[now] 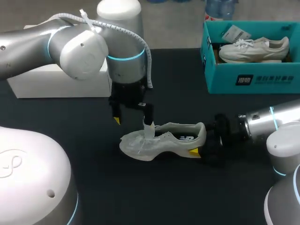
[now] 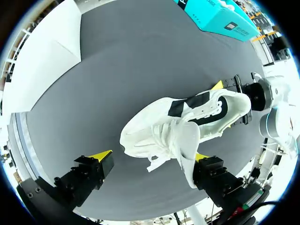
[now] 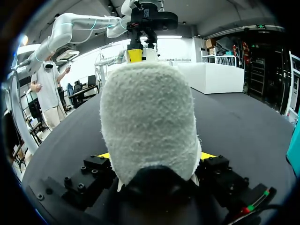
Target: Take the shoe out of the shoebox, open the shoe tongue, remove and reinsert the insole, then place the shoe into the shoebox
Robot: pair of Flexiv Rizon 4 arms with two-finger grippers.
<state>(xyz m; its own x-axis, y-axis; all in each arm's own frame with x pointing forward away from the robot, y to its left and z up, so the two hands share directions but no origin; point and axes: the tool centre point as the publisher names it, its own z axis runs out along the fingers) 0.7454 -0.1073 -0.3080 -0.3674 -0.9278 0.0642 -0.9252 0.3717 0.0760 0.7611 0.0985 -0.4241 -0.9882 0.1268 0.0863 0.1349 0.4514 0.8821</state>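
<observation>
Counter (image 1: 187, 197): black, and it carries everything we describe here.
Left arm (image 1: 70, 44): ours, coming in from the left side. Its wrist points straight down over the front half of the shoe.
Right arm (image 1: 272, 119): ours, lying low and nearly level above the counter. It points in from the right toward the heel.
Shoebox (image 1: 220, 75): teal and open, at the far right of the counter, well apart from the shoe we work on. A second shoe (image 1: 253, 47), pale with white laces, lies inside it.
White box (image 1: 56, 84): lies flat at the far left, behind our left arm.
Shoe (image 1: 164, 140): pale white mesh with a dark patch on its side and a thick light sole. It stands on its sole near the middle of the counter, toe toward the left and heel toward our right arm. The heel collar looks fuzzy from close up.
Tongue (image 1: 149, 130): pulled upright out of the shoe's mouth, touching one finger of the left tool.
Left tool (image 2: 151, 156): spread wide with nothing clamped, the far finger well clear of the shoe.
Right tool (image 3: 154, 157): closed on the heel, a yellow tip pressing each side.
</observation>
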